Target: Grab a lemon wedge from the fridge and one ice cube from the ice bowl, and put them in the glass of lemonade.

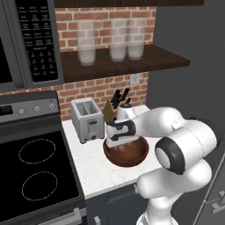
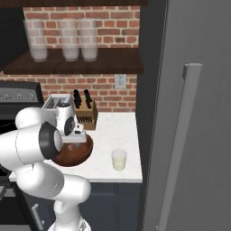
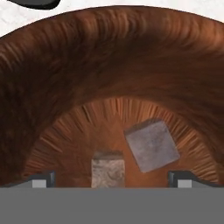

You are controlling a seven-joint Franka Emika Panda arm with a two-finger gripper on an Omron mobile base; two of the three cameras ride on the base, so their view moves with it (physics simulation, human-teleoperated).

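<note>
Ice bowl [image 3: 109, 57] holds two ice cubes [image 3: 151, 145]; the hand [image 3: 112, 179] hangs inside, fingers spread, grasping nothing.

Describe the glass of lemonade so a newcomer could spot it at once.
Start at the tall dark grey fridge with its long pale bar handle, then look at the white counter beside it. Near the counter's front edge, right of the wooden ice bowl, stands the glass of lemonade. It is a short clear tumbler of pale yellowish liquid, unlike the taller frosted jars on the shelf.
</note>
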